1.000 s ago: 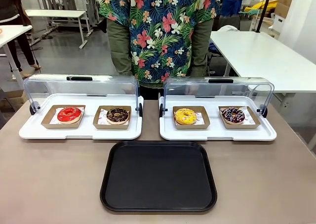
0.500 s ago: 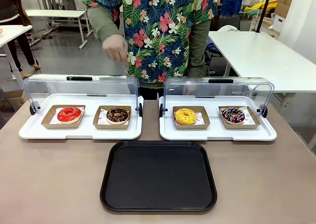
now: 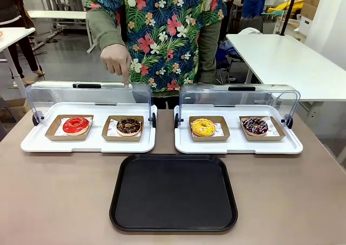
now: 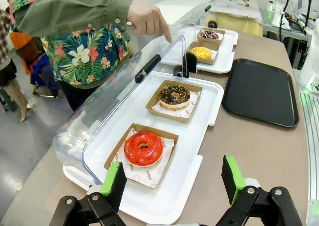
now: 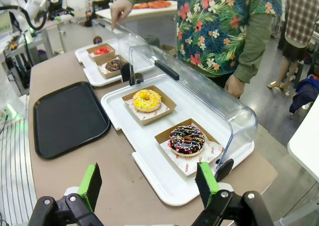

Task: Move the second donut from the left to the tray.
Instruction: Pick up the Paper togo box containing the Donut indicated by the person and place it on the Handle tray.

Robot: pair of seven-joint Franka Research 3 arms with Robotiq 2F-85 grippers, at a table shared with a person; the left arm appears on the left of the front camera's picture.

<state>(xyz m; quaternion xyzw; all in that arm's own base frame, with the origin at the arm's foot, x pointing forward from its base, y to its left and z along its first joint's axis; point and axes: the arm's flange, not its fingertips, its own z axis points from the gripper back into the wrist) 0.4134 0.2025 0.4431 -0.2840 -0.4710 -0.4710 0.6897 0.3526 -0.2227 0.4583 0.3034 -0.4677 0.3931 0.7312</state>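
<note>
Whereas half a second earlier the person's hand (image 3: 116, 60) is at chest height, it now stands lower, index finger pointing down at the top of the clear lid (image 3: 86, 93) over the left white tray (image 3: 86, 146). A second earlier no hand is raised. Trays and donuts lie unchanged on the table (image 3: 54, 202).

Black tray (image 3: 173, 193): flat on the table, ahead and to the right of the left gripper (image 4: 174, 178), ahead and to the left of the right gripper (image 5: 148, 183). Both grippers have their fingers spread wide and grip nothing.

Left white tray: lid swung back, two brown cardboard trays (image 3: 54, 130) inside. The one straight ahead of the left gripper, nearest its fingers, holds the red-glazed donut (image 4: 143, 147). The one beyond it holds the second donut from the left (image 4: 174, 96), chocolate-frosted with light sprinkles, on white paper, well apart from both grippers.

Right white tray (image 3: 238, 147): lid likewise swung back, two more cardboard trays inside. The one nearest the right gripper holds the drizzled dark donut (image 5: 186, 139). The one beyond holds the yellow donut (image 5: 146, 100).
</note>
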